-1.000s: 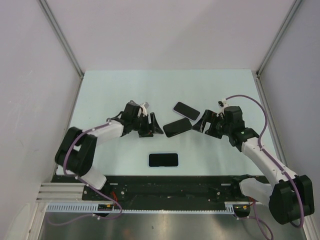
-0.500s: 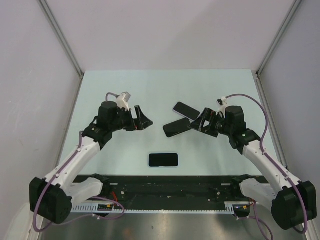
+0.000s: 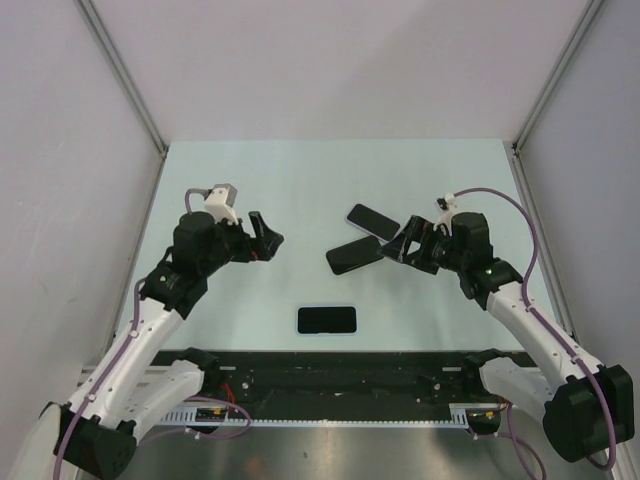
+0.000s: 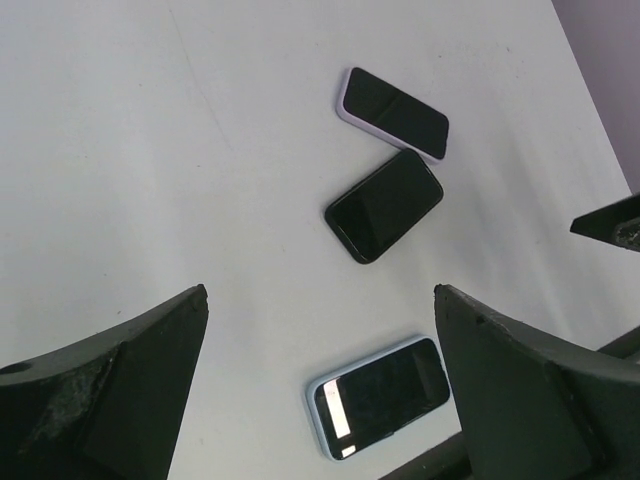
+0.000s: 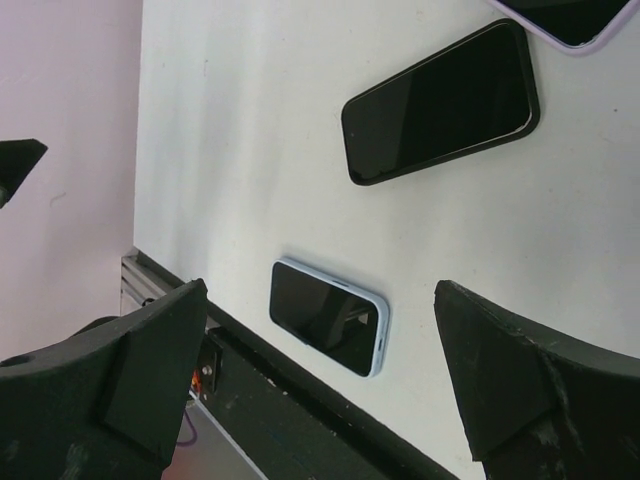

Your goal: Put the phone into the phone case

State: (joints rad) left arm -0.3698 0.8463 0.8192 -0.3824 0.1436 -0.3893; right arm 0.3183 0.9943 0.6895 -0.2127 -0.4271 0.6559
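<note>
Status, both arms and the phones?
Left tool open, empty. Right tool open, empty, near black phone. Lavender-rimmed phone, blue-rimmed phone also flat on table. Nothing in the way.

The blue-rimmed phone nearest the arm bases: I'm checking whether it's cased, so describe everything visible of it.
The blue-rimmed phone lies flat, screen up, on the pale table, touching nothing else. Its glossy dark screen shows reflections; a pale blue rim with rounded corners, apparently a case, frames it.
</note>
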